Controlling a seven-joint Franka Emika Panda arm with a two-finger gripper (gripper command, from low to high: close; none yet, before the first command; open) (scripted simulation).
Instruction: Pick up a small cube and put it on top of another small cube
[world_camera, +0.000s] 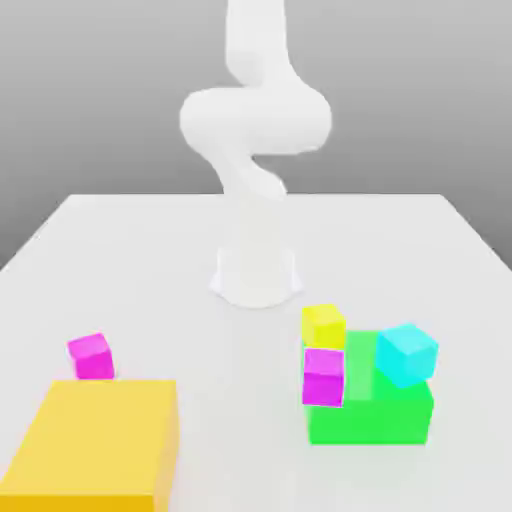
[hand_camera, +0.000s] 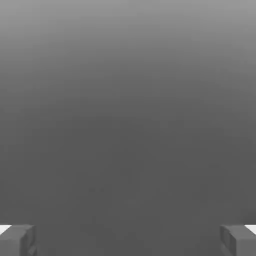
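The small bright pink-magenta cube (world_camera: 91, 356) sits on the white table (world_camera: 140, 260) at the exterior view's left, just behind a big yellow block (world_camera: 100, 440). A slightly more purple magenta cube (world_camera: 323, 376) stands on top of a green block (world_camera: 375, 415), and a small yellow cube (world_camera: 323, 325) rests just behind that cube. A cyan cube (world_camera: 406, 353) lies on the green block. My gripper (hand_camera: 128, 240) is open: in the hand view its grey fingertips (hand_camera: 17, 240) stand far apart with nothing between them, facing a plain grey backdrop.
The white arm (world_camera: 255, 120) rises from its base (world_camera: 255, 275) at the table's middle and curls high above it. Bare table lies between the two groups of blocks and behind them.
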